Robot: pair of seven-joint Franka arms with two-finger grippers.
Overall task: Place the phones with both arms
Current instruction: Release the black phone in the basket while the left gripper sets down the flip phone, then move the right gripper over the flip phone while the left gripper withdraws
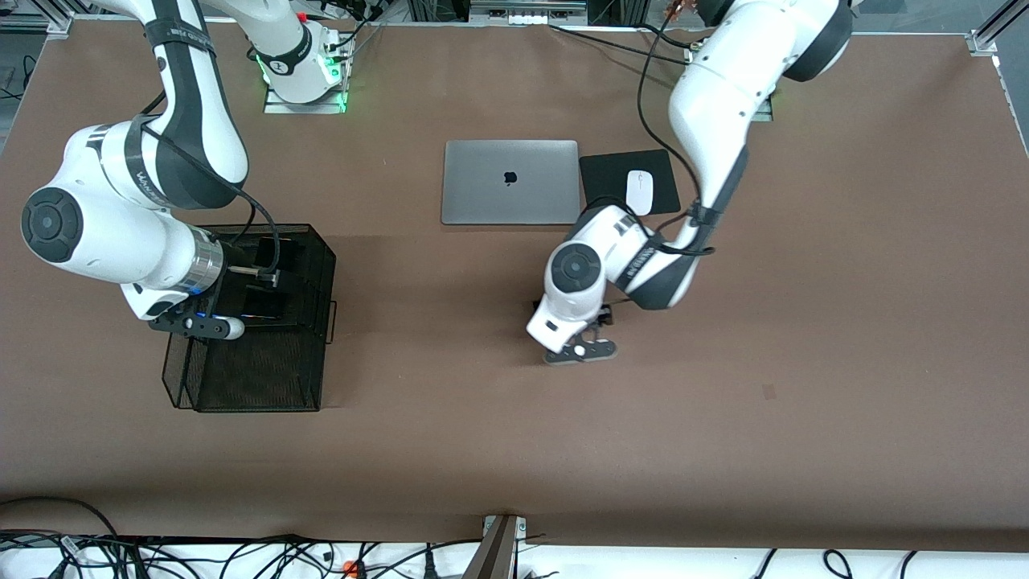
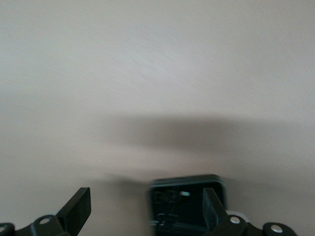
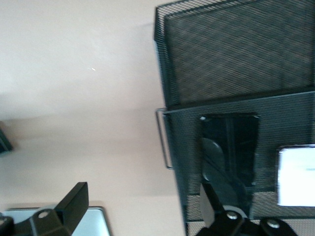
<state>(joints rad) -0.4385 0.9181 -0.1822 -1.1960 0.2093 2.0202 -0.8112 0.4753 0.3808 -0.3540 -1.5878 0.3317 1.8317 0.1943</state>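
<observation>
I'd lower my spread-fingered left gripper (image 2: 147, 216) squarely astride the small squarish black phone (image 2: 184, 204) lying on the brown table (image 1: 723, 418) at the silver laptop's (image 1: 510, 182) six o'clock before pinching; my right gripper (image 3: 142, 216), fingers apart, is moving over the black mesh tray (image 3: 216, 54) holding the long black slab phone (image 3: 229, 147) and the white-lavender phone (image 3: 297, 174).

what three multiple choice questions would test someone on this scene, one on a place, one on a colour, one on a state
1. Where does the long black phone lie?
A. in the black mesh tray
B. on the laptop
C. on the mouse pad

2. What colour is the mouse?
A. black
B. white
C. silver

3. How is the left gripper?
A. shut on a phone
B. shut on nothing
C. open, with the small black phone on the table below it

Key: 1 A, the right wrist view shows it on the mesh floor. 2 B, it stands out white on the dark pad. 3 C, the left wrist view shows the fingers spread wide apart.
</observation>
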